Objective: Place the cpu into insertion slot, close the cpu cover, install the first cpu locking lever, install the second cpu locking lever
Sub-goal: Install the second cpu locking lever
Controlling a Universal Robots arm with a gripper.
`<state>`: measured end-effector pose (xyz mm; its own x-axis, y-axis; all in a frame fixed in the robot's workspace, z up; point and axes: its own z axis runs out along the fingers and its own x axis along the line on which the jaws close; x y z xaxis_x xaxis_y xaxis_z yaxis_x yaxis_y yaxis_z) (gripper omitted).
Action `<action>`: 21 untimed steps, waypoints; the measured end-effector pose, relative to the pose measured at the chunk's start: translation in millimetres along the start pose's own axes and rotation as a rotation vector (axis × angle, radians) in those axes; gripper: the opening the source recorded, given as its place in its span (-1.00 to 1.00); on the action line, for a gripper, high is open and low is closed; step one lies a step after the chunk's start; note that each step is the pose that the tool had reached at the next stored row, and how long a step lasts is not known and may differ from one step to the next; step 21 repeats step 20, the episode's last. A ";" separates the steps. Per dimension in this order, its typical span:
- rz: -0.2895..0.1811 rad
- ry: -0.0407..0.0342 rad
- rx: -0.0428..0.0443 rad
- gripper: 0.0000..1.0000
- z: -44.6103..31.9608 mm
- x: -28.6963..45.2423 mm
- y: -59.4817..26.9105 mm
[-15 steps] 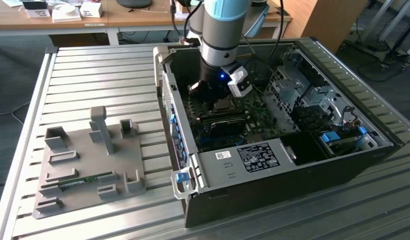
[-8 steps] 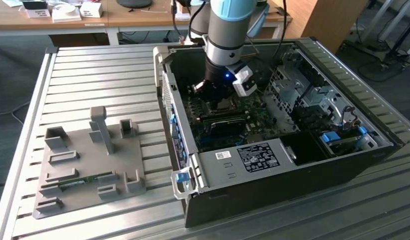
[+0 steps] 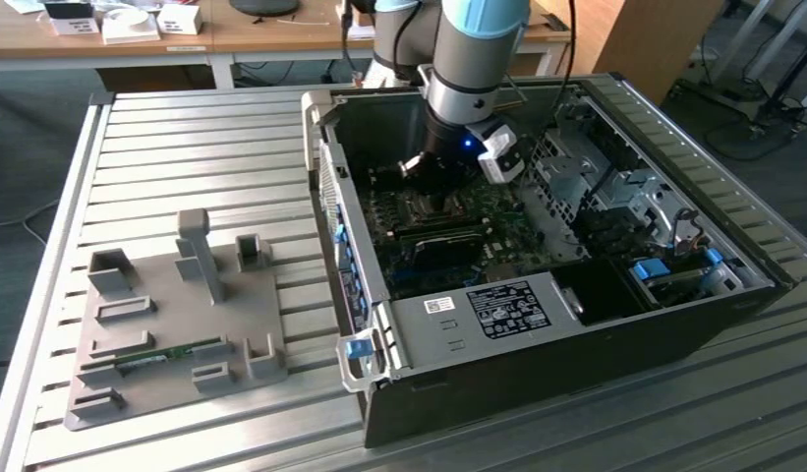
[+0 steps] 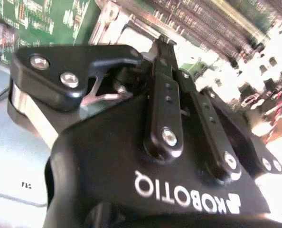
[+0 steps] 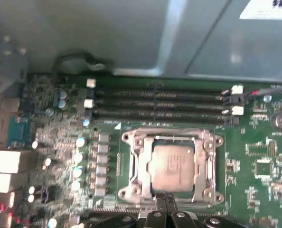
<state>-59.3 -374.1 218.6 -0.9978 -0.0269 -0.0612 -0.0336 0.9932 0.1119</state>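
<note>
In the first wrist view the cpu (image 5: 173, 166), a silvery square chip, lies in the insertion slot (image 5: 125, 138) on the green motherboard (image 5: 255, 142). The cpu cover (image 5: 140, 166), a thin metal frame, lies flat around the chip. My gripper (image 5: 166, 200) is shut, its black fingertips pressed together at the socket's edge with nothing visible between them. In the second wrist view the gripper (image 4: 163, 43) shows the same shut tips just above the metal frame. In the exterior view the gripper (image 3: 433, 192) reaches down into the open computer case (image 3: 560, 354).
Long black memory slots (image 5: 160, 104) run beside the socket. Metal drive cages (image 3: 600, 177) and case walls stand close around the arm. On the slatted table (image 3: 206, 147), at the exterior view's left, sits a grey fixture plate (image 3: 180, 324) holding a memory stick (image 3: 154, 359).
</note>
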 end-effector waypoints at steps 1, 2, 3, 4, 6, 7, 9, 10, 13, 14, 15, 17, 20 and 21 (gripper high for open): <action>0.000 0.0000 -0.0001 -0.79 0.5 -0.2 3.5; 0.000 0.0001 0.0000 -0.79 1.0 -0.4 7.2; 0.000 0.0000 0.0001 -0.79 1.5 -0.7 10.5; 0.000 0.0000 0.0001 -0.79 1.9 -1.9 13.0; 0.000 0.0010 0.0000 -0.79 2.5 -7.8 14.8; 0.000 0.0026 -0.0004 -0.79 2.8 -12.5 15.1; 0.000 0.0034 -0.0002 -0.79 2.5 -12.6 15.1; 0.000 0.0036 -0.0005 -0.79 -3.8 -13.3 15.9; 0.000 0.0036 -0.0004 -0.79 -3.8 -13.3 15.9; 0.000 0.0037 -0.0004 -0.79 -3.9 -13.2 15.9; 0.000 0.0036 -0.0004 -0.79 -3.9 -13.2 15.9; 0.000 0.0037 -0.0003 -0.79 -4.0 -13.2 15.9; 0.000 0.0036 -0.0003 -0.79 -4.1 -13.3 15.9; 0.000 0.0036 -0.0003 -0.79 -4.1 -13.3 15.9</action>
